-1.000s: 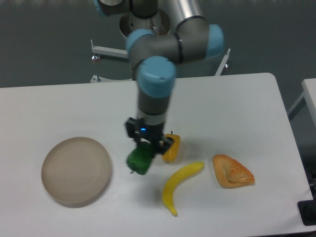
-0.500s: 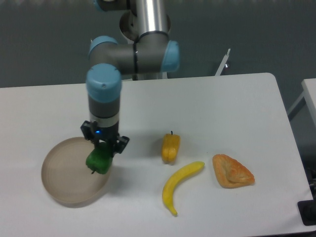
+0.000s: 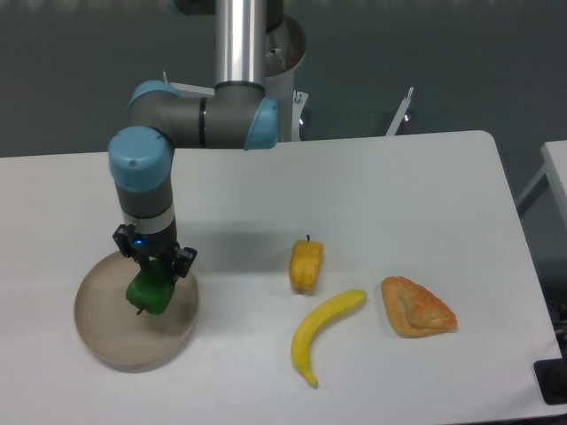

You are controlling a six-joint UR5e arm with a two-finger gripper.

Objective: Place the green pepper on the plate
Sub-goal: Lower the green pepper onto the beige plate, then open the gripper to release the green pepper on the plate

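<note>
The green pepper (image 3: 148,293) is small, glossy and dark green. My gripper (image 3: 152,273) is shut on it from above and holds it over the middle of the plate (image 3: 99,329), at or just above its surface; I cannot tell if it touches. The plate is a round beige dish with a thick low rim at the table's front left. The gripper's fingers are partly hidden by the pepper and the wrist.
A yellow-orange pepper (image 3: 306,266) lies at the table's middle. A banana (image 3: 322,333) lies in front of it, and a pastry (image 3: 416,308) to the right. The table's right edge and another table's corner are at the far right.
My gripper has carried the green pepper left, from beside the yellow-orange pepper, across the plate's right rim, to over the plate's middle. The other things have not moved.
</note>
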